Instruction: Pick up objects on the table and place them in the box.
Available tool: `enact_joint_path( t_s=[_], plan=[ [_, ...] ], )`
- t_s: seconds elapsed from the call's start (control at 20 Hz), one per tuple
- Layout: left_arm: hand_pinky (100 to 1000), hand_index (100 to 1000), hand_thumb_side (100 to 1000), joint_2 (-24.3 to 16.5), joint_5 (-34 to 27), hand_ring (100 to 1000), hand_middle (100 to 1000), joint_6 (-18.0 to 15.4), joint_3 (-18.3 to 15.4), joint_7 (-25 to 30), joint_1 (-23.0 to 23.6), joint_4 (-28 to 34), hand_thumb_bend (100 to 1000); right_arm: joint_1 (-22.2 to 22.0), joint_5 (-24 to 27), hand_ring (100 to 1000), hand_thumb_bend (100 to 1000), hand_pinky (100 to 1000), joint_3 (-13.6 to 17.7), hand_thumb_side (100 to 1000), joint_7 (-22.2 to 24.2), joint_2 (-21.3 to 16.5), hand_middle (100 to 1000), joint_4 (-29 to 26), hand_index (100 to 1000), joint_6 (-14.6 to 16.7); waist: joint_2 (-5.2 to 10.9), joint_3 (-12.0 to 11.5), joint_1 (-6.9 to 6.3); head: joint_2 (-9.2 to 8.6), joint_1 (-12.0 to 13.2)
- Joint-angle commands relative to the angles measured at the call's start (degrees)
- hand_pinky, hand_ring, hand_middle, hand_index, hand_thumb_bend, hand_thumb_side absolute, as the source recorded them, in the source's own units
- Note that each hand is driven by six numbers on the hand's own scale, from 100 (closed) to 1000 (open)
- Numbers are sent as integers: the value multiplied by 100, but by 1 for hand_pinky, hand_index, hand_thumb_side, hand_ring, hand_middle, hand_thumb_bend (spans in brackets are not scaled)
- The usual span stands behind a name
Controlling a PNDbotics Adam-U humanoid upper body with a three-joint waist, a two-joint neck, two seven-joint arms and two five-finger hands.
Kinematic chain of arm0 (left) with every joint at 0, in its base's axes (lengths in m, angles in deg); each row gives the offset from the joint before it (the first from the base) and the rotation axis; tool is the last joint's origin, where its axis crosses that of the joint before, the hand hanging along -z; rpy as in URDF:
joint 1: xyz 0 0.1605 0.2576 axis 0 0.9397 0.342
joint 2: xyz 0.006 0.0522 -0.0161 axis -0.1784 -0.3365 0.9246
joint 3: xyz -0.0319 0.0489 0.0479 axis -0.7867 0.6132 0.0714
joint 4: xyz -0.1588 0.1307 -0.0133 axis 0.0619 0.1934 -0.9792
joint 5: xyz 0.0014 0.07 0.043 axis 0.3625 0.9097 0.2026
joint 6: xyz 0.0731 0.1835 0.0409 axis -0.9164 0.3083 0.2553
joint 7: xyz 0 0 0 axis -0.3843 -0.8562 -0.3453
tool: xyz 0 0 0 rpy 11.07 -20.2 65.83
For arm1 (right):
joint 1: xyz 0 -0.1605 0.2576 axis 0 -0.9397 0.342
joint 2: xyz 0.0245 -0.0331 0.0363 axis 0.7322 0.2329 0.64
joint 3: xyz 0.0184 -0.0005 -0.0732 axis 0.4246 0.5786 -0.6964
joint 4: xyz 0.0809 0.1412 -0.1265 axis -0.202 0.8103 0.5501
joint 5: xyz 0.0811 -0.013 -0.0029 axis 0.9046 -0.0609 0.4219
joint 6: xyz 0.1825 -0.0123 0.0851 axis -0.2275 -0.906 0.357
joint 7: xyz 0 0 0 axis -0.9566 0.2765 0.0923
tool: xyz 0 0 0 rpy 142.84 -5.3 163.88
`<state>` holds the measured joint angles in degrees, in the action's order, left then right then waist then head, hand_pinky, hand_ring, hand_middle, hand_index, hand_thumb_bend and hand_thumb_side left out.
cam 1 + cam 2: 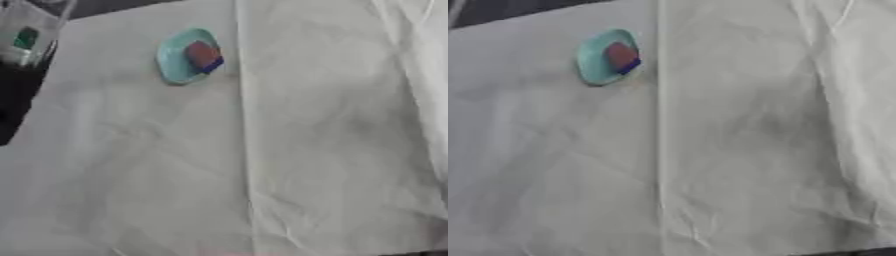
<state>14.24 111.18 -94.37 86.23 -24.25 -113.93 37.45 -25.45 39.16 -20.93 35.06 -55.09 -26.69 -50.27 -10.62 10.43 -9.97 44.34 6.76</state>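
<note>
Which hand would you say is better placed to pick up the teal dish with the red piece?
Probably the left: the teal dish lies on the table's left side, though only part of that hand is in view.

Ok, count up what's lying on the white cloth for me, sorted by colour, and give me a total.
Teal: 1, the dish
Red and blue: 1, the block on the dish
Total: 2
The clear thing at the far left is part of my raised left arm, not counted.

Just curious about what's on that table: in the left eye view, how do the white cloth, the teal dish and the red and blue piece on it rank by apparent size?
1. white cloth, largest
2. teal dish
3. red and blue piece, smallest
</note>
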Motion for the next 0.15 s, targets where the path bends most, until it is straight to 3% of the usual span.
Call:
enact_joint_path(
  t_s=[0.05,0.15],
  plan=[
    [657,901,703,-97,-923,764,795,-399,-175,-711,329,363,100,44,-71,500,100,406,81,559,-73,-46,589,-106,683,-8,120,-39,80,-22,-82],
    [696,899,761,63,-1241,795,812,-828,-203,-974,638,378,100,55,-143,537,100,419,119,560,-144,-52,633,-106,695,-3,144,-94,100,-22,-117]
  ],
)
